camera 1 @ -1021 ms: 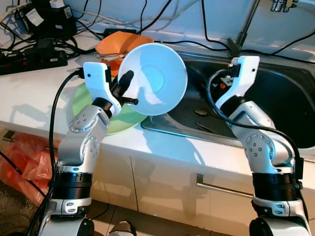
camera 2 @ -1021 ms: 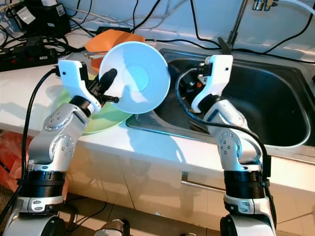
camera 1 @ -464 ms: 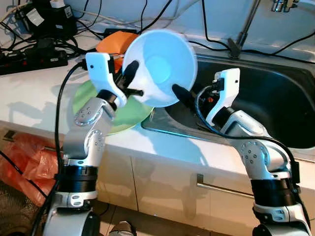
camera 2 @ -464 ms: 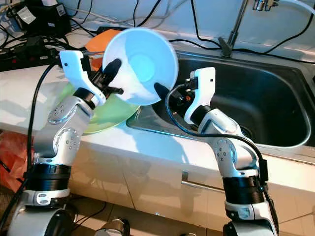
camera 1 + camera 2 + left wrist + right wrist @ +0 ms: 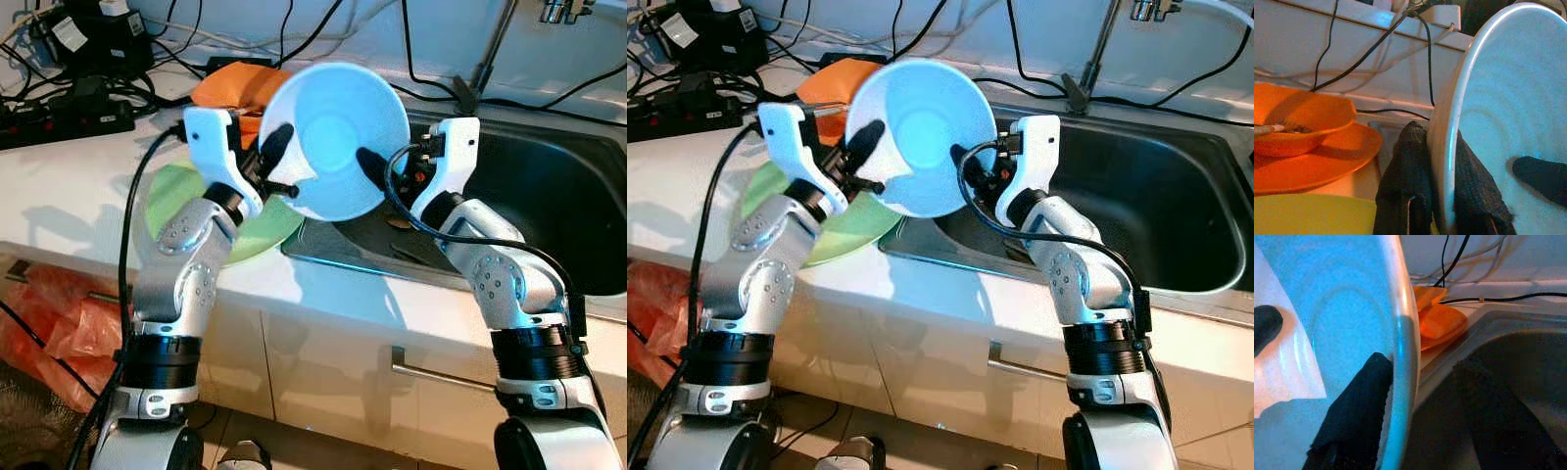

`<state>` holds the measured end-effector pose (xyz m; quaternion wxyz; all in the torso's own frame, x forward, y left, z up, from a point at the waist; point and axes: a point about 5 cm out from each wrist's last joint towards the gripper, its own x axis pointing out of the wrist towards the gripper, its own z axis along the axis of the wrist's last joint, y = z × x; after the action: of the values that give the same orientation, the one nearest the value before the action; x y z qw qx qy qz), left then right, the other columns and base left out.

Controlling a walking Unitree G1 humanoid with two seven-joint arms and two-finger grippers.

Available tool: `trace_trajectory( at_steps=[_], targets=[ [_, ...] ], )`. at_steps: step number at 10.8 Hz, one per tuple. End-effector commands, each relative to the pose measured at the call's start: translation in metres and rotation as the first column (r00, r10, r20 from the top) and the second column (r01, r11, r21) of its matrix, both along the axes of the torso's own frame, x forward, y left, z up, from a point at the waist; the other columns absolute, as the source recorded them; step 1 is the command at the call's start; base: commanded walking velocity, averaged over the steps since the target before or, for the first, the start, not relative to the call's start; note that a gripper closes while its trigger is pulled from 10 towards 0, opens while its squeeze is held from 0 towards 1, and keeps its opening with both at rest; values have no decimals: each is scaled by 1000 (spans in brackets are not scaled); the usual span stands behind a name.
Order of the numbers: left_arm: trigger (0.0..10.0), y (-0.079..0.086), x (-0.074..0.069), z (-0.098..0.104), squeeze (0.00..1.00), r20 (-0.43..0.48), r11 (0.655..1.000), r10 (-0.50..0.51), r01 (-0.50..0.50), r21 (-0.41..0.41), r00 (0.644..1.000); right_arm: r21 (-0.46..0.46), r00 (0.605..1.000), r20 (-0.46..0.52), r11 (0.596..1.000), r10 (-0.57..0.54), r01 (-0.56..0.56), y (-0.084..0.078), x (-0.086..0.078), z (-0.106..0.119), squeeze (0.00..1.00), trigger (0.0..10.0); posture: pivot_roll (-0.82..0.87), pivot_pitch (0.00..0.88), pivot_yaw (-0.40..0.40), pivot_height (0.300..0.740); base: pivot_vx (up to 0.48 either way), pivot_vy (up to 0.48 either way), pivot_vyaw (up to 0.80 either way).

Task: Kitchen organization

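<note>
While the pale blue bowl (image 5: 338, 139) is held tilted on edge above the near corner of the sink (image 5: 549, 196), its rim is pinched by the left claw (image 5: 274, 162), one finger inside, one behind. The right claw (image 5: 372, 168) is set astride the opposite rim, fingers apart, not clearly clamped yet. It looks rigid, glossy and probably slippery, maybe breakable, so the rim is judged the only sensible grip. A green plate (image 5: 176, 196) sits underneath on the desk (image 5: 59, 186).
</note>
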<state>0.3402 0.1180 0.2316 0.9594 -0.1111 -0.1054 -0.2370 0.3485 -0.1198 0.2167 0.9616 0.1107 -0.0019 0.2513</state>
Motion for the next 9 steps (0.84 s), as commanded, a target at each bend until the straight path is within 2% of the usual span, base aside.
trace_trajectory(
  at_steps=[1,4,8,9],
  targets=[
    [0,-1,-5,14,0,69,999,-25,27,-24,997,-3,997,-48,998,-67,67,-11,3,-5,0,0,88,66,12,740,0,0,0],
    [0,3,-4,12,0,66,1000,-15,17,-20,998,19,985,-150,995,-89,93,-19,1,-19,0,0,87,68,11,740,0,0,0],
    [0,5,-3,8,0,54,1000,-8,9,-10,998,73,984,-159,993,-82,94,-19,1,-14,0,0,84,66,12,740,0,0,0],
    [9647,4,-2,5,0,33,1000,-21,21,-11,999,76,983,-162,992,-83,96,-19,0,-15,0,0,85,63,10,740,0,0,0]
  ],
)
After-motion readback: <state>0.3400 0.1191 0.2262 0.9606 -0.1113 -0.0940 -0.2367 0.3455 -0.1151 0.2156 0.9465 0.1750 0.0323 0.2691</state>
